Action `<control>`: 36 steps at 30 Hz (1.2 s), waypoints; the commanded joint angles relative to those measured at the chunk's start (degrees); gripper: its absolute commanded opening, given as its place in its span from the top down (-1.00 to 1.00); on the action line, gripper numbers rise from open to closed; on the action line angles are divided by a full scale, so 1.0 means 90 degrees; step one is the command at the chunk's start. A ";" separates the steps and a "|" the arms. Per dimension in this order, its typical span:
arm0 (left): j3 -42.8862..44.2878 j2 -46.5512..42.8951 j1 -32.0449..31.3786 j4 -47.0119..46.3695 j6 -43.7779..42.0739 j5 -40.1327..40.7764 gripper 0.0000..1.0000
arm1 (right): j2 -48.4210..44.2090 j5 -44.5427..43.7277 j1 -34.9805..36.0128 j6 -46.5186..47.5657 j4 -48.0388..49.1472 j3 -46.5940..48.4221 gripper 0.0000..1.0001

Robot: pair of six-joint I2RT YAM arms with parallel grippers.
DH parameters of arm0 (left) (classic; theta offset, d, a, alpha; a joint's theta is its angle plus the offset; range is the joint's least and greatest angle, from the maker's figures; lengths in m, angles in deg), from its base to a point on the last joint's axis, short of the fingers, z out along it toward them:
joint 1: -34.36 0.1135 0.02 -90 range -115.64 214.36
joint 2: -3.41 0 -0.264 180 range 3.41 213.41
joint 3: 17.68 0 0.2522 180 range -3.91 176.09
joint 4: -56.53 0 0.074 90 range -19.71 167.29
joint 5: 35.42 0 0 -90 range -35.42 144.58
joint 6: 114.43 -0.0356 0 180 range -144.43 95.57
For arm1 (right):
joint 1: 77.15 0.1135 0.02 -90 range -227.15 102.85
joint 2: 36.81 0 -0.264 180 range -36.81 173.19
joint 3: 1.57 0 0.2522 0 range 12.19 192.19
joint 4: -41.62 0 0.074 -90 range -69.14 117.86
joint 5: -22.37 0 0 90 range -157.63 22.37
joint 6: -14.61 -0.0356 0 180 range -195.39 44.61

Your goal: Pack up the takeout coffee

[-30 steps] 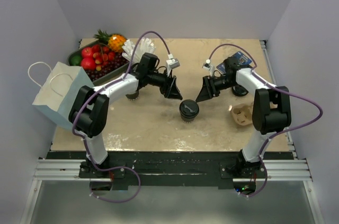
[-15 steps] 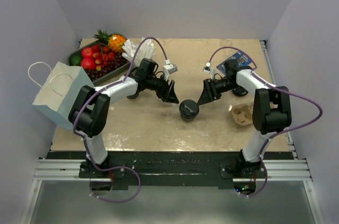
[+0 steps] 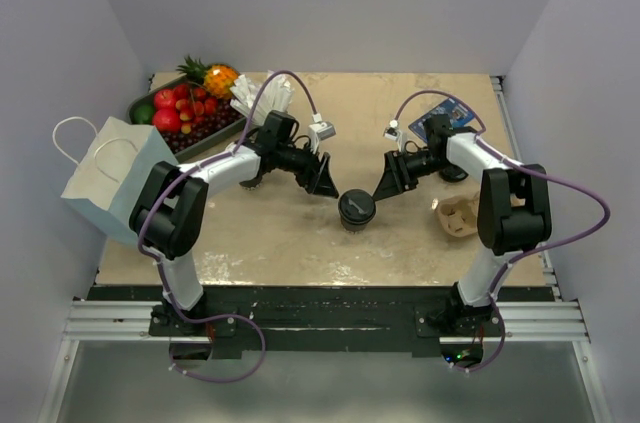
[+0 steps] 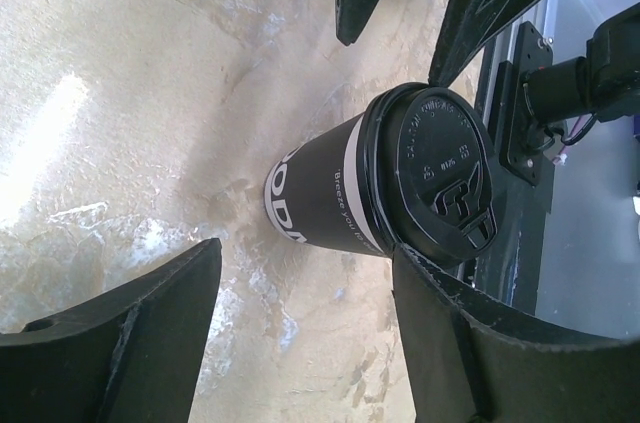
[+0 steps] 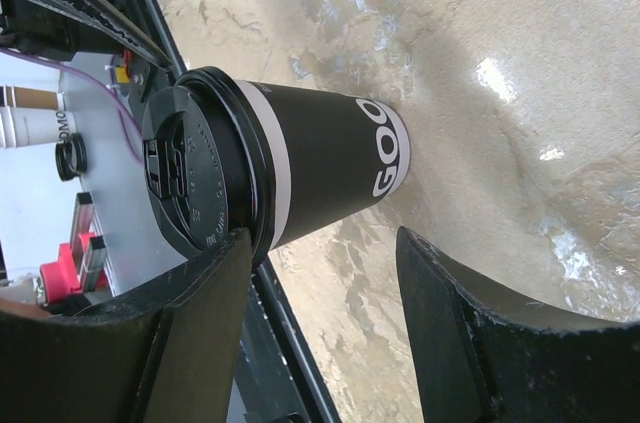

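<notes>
The takeout coffee [image 3: 357, 208], a dark cup with white lettering and a black lid, stands upright on the table between the two grippers. My left gripper [image 3: 325, 178] is open just left of and behind it. In the left wrist view the cup [image 4: 340, 193] stands beyond my left gripper [image 4: 308, 255], and one fingertip [image 4: 420, 273] sits right by the lid's rim. My right gripper [image 3: 385, 181] is open on the other side. In the right wrist view the cup [image 5: 320, 168] also lies beyond the right gripper [image 5: 322, 243], with one fingertip [image 5: 225, 263] by the lid [image 5: 185, 178]. Neither holds anything.
A pale paper bag [image 3: 110, 173] stands open at the table's left edge. Behind it is a fruit tray [image 3: 185, 113] and a grey cup of white sticks [image 3: 262, 95]. A cardboard cup carrier [image 3: 455, 215] lies at the right, a blue packet [image 3: 445, 113] behind it.
Both grippers have shifted slightly toward the near side, closer to the cup. The cup has not moved.
</notes>
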 commanded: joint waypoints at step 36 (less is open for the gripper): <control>-0.0065 0.0622 -0.0594 0.0403 -0.0207 0.1750 -0.46 | 0.0132 -0.1557 0.0142 -0.0445 0.0474 -0.0505 0.00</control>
